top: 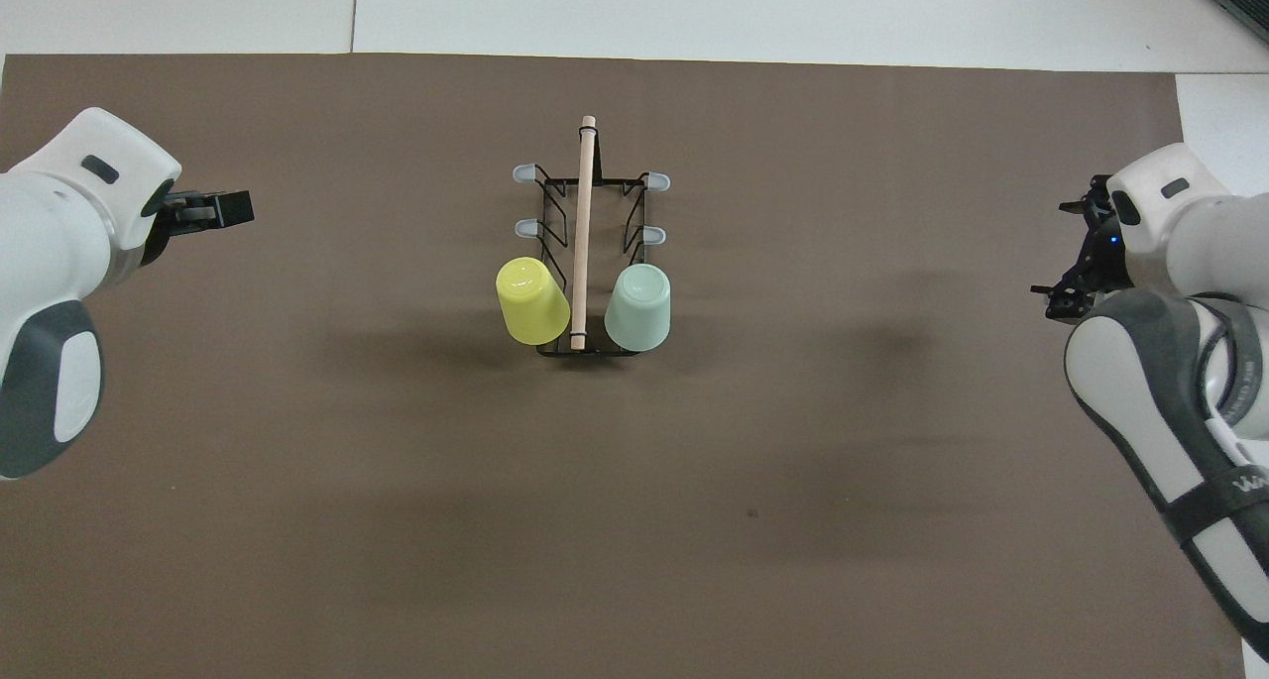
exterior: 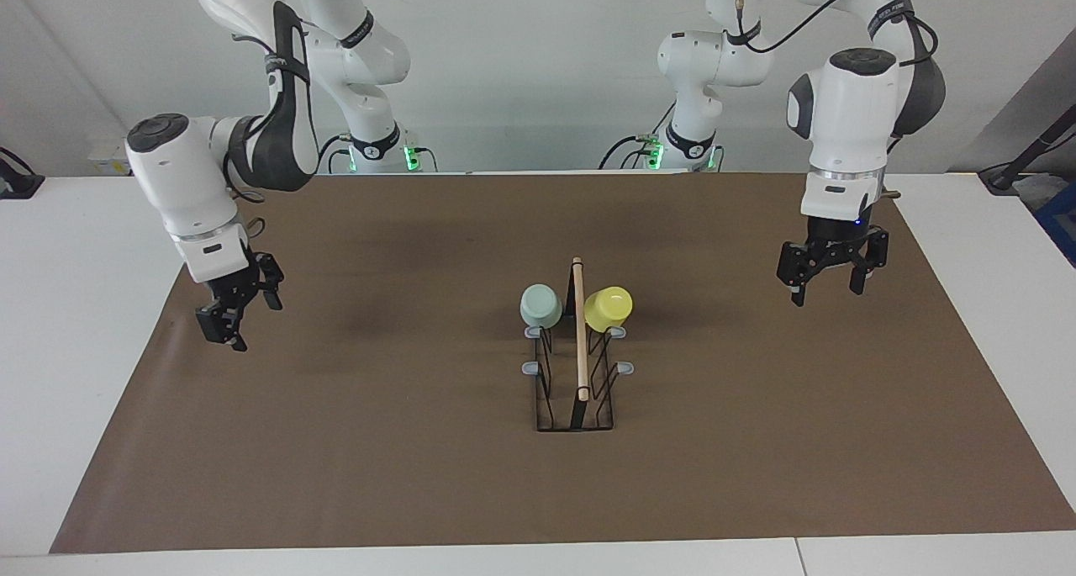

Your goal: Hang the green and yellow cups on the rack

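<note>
Both arms (exterior: pixel 849 122) are glossy white with dark grey joint caps and padding, black cables looped along the links, green lights at the bases, and black two-finger grippers (exterior: pixel 828 275), one wrist showing a blue light.

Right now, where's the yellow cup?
The yellow cup hangs upturned on the rack, on the prong nearest the robots on the left arm's side. The green cup hangs level with it across the wooden rod.

we see a white table (exterior: pixel 76 324), a large brown paper mat (exterior: pixel 403 441) spread over most of its top, a plain pale grey wall (exterior: pixel 521 55) rising at the table's edge, soft even light, faint blurred shadows on the mat
</note>
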`<state>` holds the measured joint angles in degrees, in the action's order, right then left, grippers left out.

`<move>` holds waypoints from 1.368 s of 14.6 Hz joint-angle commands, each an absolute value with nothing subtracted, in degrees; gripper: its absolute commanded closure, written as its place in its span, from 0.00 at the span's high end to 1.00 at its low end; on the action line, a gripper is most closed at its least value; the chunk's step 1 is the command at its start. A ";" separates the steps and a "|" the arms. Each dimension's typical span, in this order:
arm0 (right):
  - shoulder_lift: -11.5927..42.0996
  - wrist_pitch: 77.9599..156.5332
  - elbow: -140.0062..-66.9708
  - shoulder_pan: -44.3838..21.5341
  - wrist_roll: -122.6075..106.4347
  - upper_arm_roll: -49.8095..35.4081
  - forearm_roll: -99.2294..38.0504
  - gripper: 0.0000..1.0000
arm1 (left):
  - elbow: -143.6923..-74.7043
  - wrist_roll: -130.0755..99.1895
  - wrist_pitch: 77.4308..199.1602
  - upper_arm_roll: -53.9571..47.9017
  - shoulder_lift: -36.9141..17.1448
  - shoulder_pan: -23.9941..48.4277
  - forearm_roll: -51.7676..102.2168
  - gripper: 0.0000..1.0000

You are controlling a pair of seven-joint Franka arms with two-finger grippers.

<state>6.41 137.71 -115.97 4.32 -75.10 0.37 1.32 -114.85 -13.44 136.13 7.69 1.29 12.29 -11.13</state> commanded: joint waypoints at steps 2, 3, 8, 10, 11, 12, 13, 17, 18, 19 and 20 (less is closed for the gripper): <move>4.40 136.15 -115.23 -0.17 -51.83 0.18 8.78 1.00 | -110.49 -1.00 126.50 7.56 1.76 8.36 -1.61 1.00; 4.22 135.27 -114.70 -1.31 -46.20 0.26 9.14 1.00 | -109.70 1.38 124.91 7.65 1.76 7.48 -0.10 1.00; 3.78 117.99 -104.79 -2.37 -19.82 0.52 11.26 1.00 | -102.32 5.70 113.05 7.91 0.62 5.98 2.98 1.00; 2.82 110.78 -101.35 -5.17 -11.55 3.58 11.25 1.00 | -100.12 7.02 108.04 7.91 0.79 5.89 3.43 1.00; 1.68 107.44 -100.12 -5.79 -8.99 4.65 10.81 1.00 | -99.32 7.64 105.49 7.82 1.14 5.89 3.43 1.00; 0.71 104.10 -99.15 -5.54 -6.53 4.83 9.42 1.00 | -98.88 8.60 103.82 7.56 1.58 5.89 3.34 1.00; -0.51 100.50 -98.36 -4.58 -3.98 5.01 6.01 1.00 | -98.70 9.31 102.49 7.21 1.76 5.89 3.25 1.00; -4.04 91.15 -97.83 -1.23 -1.14 5.36 0.71 1.00 | -97.47 9.93 96.35 5.55 3.16 5.99 2.20 1.00; -3.69 88.45 -95.65 -1.23 -1.06 6.14 -0.69 1.00 | -96.95 10.28 95.02 4.06 3.77 5.19 2.20 1.00; -3.00 85.46 -93.28 -1.06 -0.97 6.50 -1.05 1.00 | -96.07 10.28 93.97 2.74 3.87 4.92 2.28 1.00; -2.64 84.91 -92.90 -1.14 -0.88 6.59 -0.71 1.00 | -95.11 10.28 92.30 2.29 3.78 4.83 2.20 1.00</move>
